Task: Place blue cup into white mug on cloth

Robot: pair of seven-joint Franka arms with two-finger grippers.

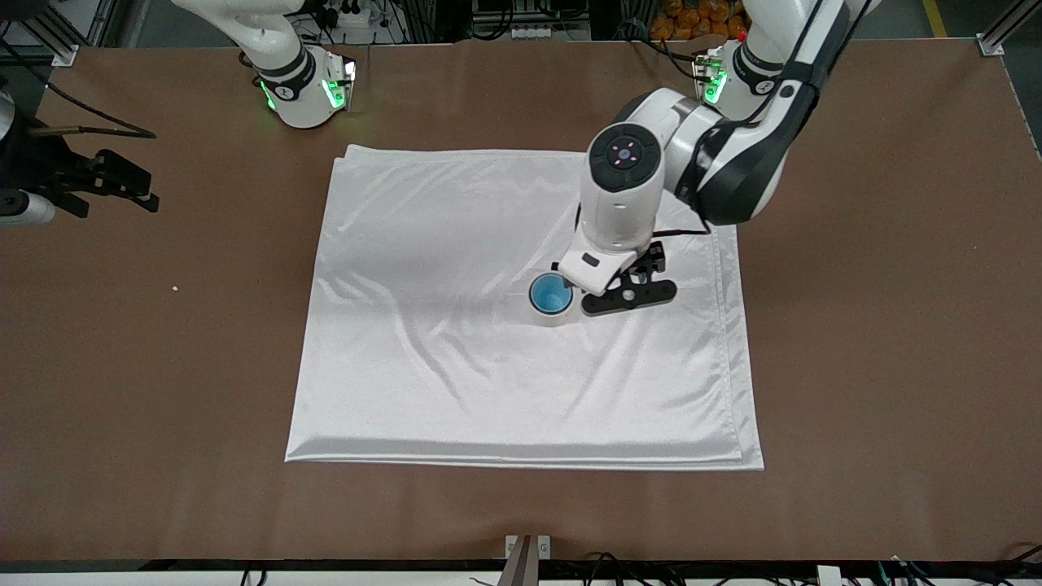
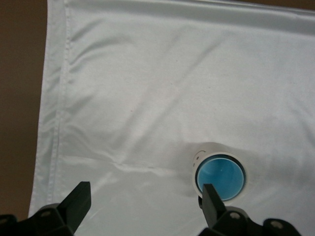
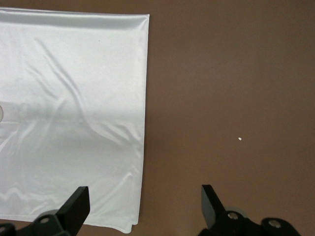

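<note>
Front view first: your blue cup (image 1: pixel 551 294) already sits down inside the white mug (image 1: pixel 553 316), out on the cloth (image 1: pixel 456 342) toward the left arm's end. The left gripper (image 1: pixel 623 286) hangs well above the pair, and from here I cannot tell how its fingers stand. The right gripper (image 1: pixel 122 187) waits over bare table (image 1: pixel 895 325) at the right arm's end.

Left wrist view now: the fingers (image 2: pixel 210 200) are spread wide and empty, one tip well above the mug's rim, with the smiley face (image 2: pixel 199 156) showing on its side. There's little risk now: that tip is already clear of the rim, not tipping the mug or dragging it across slick satin. The creases wouldn't help it stay put.

Right wrist view: its fingers (image 3: pixel 78 202) are parted too, holding nothing, above the cloth's edge and brown table. Nothing threatens from there.
</note>
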